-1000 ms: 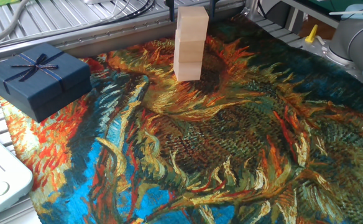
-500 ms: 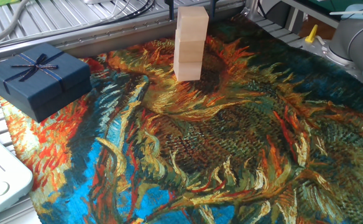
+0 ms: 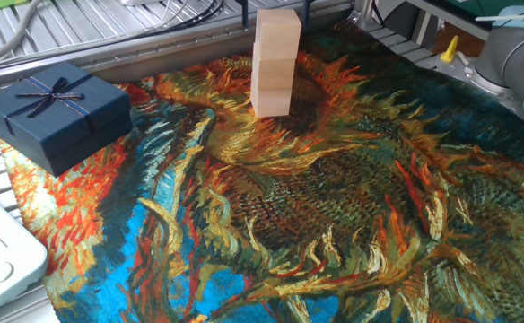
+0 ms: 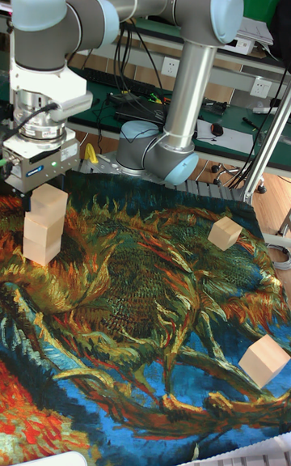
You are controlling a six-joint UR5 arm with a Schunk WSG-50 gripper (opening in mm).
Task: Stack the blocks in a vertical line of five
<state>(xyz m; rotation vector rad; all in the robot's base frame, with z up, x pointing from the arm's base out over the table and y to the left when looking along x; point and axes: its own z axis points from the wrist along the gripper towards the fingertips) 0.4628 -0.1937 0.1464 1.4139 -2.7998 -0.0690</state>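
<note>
my gripper (image 4: 40, 191) over stack of three blocks (image 3: 274, 63) at cloth (image 3: 334, 206) far edge; fingers seem to flank top block, grip unclear. two loose blocks (image 4: 225, 232) (image 4: 264, 358) apart on cloth.

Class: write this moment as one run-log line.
stack: three high | gripper: fingers flank top block, grip unclear | loose: two blocks on cloth | remaining: two
</note>
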